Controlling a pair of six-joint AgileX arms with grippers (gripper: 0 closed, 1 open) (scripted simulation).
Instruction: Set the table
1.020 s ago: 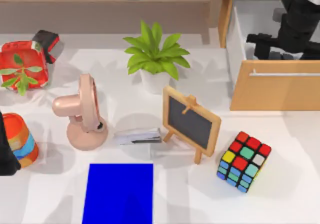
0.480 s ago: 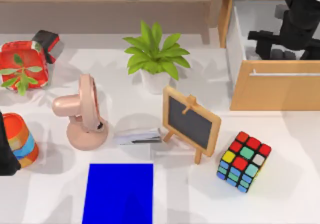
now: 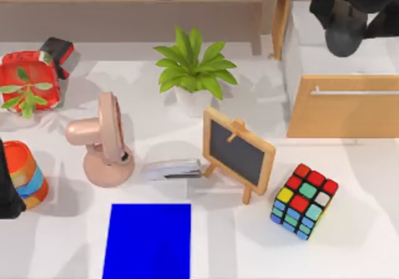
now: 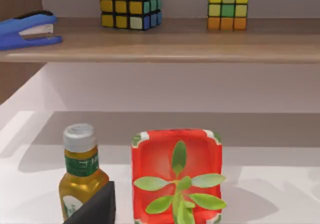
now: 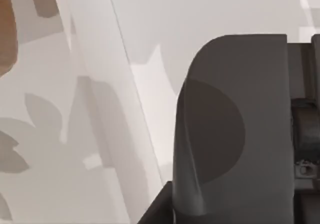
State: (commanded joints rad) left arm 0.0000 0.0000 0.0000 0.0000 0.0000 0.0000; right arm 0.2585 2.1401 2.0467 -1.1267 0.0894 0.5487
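The white table (image 3: 355,241) carries a blue mat (image 3: 149,241) at its front edge. My right gripper (image 3: 341,18) hangs over the open light-wood drawer (image 3: 343,108) at the back right, shut on a dark grey rounded object (image 3: 345,41). That object (image 5: 230,134) looms close in the right wrist view, with the drawer's white inside behind it. My left arm (image 3: 7,189) stays parked at the table's left edge.
A pink fan (image 3: 103,142), a potted plant (image 3: 194,70), a small chalkboard easel (image 3: 238,151), a colour cube (image 3: 303,201) and a grey stapler (image 3: 171,169) stand mid-table. A red planter (image 3: 28,80), a striped cup (image 3: 25,173) and a bottle (image 4: 82,171) are at the left.
My right arm has risen out of the drawer and carries the dark grey object up with it. The drawer's inside now shows bare white. The left arm has not moved.
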